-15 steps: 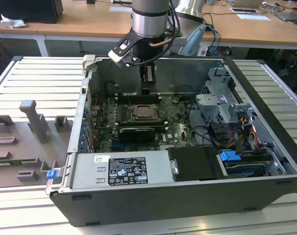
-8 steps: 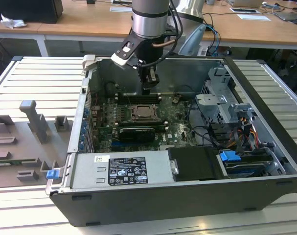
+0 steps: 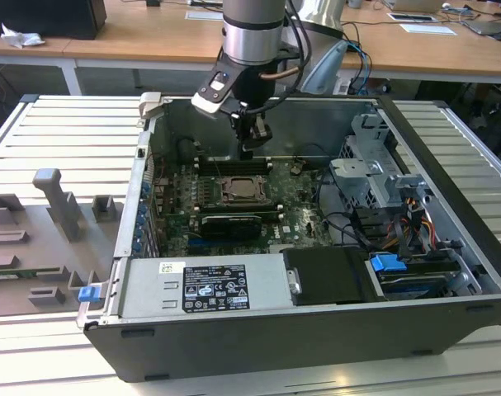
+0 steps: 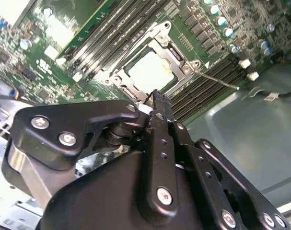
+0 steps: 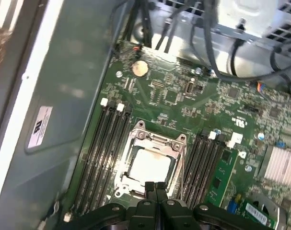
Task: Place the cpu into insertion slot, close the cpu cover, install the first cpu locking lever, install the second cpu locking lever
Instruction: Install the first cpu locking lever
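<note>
The cpu (image 5: 149,165) lies flat in its socket on the green motherboard, its pale top showing through the window of the cpu cover (image 5: 157,140), which lies down over it. In the second wrist view the cpu (image 4: 150,72) sits inside the same silvery cover (image 4: 171,50), and a thin wire locking lever (image 4: 219,80) juts out from the socket's corner. My gripper (image 5: 156,186) hangs just above the socket's edge, fingers pressed together with nothing between them. In the exterior view the gripper (image 3: 248,151) is over the far side of the cpu (image 3: 239,191).
Black memory slots (image 5: 104,143) flank the socket on both sides. The open case has a power supply (image 3: 200,285) at the front, a drive cage (image 3: 374,165) and cables (image 3: 349,223) on the exterior view's right. A grey fixture tray (image 3: 44,239) lies outside on the left.
</note>
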Robot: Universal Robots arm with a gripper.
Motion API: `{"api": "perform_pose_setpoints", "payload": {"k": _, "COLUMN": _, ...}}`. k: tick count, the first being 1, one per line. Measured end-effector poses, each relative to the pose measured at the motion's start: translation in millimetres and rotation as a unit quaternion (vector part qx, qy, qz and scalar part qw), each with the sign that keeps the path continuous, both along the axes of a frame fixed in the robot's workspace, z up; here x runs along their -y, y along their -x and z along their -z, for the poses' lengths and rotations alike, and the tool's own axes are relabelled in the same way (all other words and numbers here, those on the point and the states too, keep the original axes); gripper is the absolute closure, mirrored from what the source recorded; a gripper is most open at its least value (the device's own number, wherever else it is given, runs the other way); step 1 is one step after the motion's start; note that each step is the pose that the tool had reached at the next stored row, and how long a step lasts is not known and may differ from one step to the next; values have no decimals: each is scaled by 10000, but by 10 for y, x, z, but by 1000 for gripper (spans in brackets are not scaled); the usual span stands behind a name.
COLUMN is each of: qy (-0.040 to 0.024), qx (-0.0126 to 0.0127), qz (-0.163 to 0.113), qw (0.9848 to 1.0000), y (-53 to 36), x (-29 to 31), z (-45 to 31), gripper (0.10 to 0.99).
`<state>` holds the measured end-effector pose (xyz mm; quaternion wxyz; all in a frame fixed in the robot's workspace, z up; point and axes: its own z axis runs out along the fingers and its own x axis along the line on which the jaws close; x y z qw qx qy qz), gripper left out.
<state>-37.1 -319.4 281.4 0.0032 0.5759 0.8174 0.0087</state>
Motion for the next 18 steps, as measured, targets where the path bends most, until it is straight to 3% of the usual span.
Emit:
{"api": "perform_pose_setpoints", "payload": {"k": 3, "qy": 1, "qx": 0, "qz": -356, "qw": 9994, "y": 0, "x": 0, "z": 0, "gripper": 980}}
{"api": "perform_pose_setpoints", "payload": {"k": 6, "qy": 0, "qx": 0, "qz": -841, "qw": 9965, "y": 0, "x": 0, "z": 1, "gripper": 980}}
{"api": "perform_pose_setpoints", "payload": {"k": 9, "qy": 0, "qx": 0, "qz": -1120, "qw": 9937, "y": 0, "x": 0, "z": 2, "gripper": 980}}
{"api": "perform_pose_setpoints", "payload": {"k": 10, "qy": 0, "qx": 0, "qz": -1248, "qw": 9922, "y": 0, "x": 0, "z": 2, "gripper": 980}}
{"api": "perform_pose_setpoints", "payload": {"k": 14, "qy": 1, "qx": 0, "qz": -1832, "qw": 9831, "y": 0, "x": 0, "z": 3, "gripper": 980}}
{"api": "perform_pose_setpoints", "payload": {"k": 16, "qy": 1, "qx": 0, "qz": -2232, "qw": 9748, "y": 0, "x": 0, "z": 3, "gripper": 980}}
{"api": "perform_pose_setpoints", "payload": {"k": 17, "qy": 0, "qx": 0, "qz": -2343, "qw": 9722, "y": 0, "x": 0, "z": 3, "gripper": 980}}
{"api": "perform_pose_setpoints", "payload": {"k": 18, "qy": 1, "qx": 0, "qz": -2410, "qw": 9705, "y": 0, "x": 0, "z": 3, "gripper": 980}}
